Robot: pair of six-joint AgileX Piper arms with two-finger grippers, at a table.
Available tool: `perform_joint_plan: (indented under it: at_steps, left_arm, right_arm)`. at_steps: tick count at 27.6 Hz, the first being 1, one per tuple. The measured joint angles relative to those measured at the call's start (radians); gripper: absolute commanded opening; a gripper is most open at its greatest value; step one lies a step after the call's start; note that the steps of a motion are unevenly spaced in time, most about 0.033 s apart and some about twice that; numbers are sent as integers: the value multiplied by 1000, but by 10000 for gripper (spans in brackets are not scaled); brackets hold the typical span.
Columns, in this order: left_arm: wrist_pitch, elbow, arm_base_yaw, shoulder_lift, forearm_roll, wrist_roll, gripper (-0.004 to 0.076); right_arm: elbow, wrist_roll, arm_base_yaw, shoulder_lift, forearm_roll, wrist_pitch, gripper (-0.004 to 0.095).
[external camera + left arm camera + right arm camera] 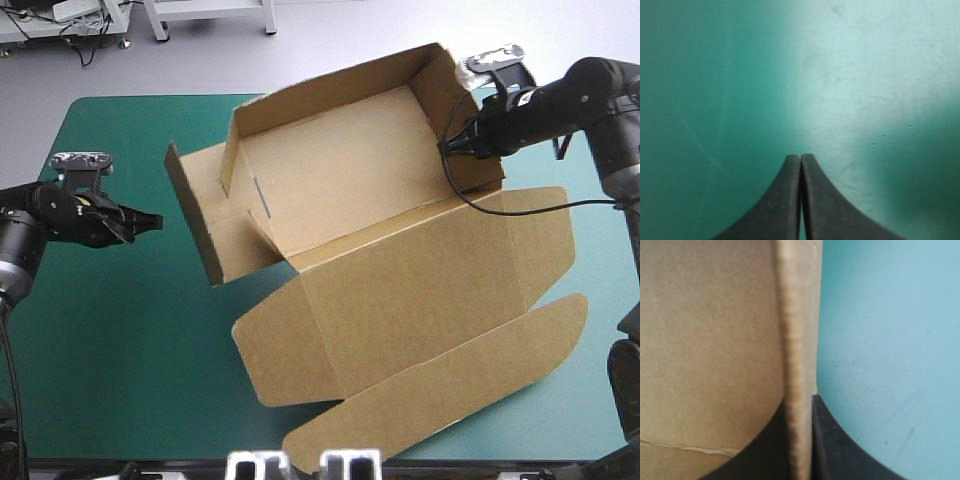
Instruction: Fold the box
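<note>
The right gripper [447,146] is pinching the right end wall [437,85] of the brown box [370,200], which is sitting half-raised mid-table on the teal-green cover [110,350]. The left gripper [150,221] is hovering clenched and empty near the left flap [190,215]; I'd have it steadying that side.

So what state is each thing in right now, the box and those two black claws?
box: half formed, back and right walls raised, lid lying flat
left gripper: shut, empty, over bare teal-green cover
right gripper: shut on the box's right wall
</note>
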Motion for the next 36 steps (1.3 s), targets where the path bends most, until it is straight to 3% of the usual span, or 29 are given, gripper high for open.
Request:
perform_joint_plan:
  at_steps: [6, 11, 15, 24, 31, 36]
  left_arm:
    - [-12, 94, 0, 0, -565, 460, -10]
    - [-16, 94, 0, 0, -815, 632, -10]
    - [54, 94, 0, 0, -951, 757, -10]
    - [277, 94, 0, 0, -1236, 854, -9]
    - [295, 94, -45, 0, -1319, 857, -9]
    - [296, 80, -137, 0, -1344, 882, 0]
  right_arm:
    - [0, -27, -120, -5, 67, 0, -20]
    - [0, -38, -120, -5, 83, 0, -20]
    - [0, -38, -120, -5, 88, 0, -20]
    - [0, -39, -120, -5, 72, 0, -20]
    - [0, -24, -116, -5, 45, 0, -20]
    - [0, 31, -61, -5, -69, 0, -20]
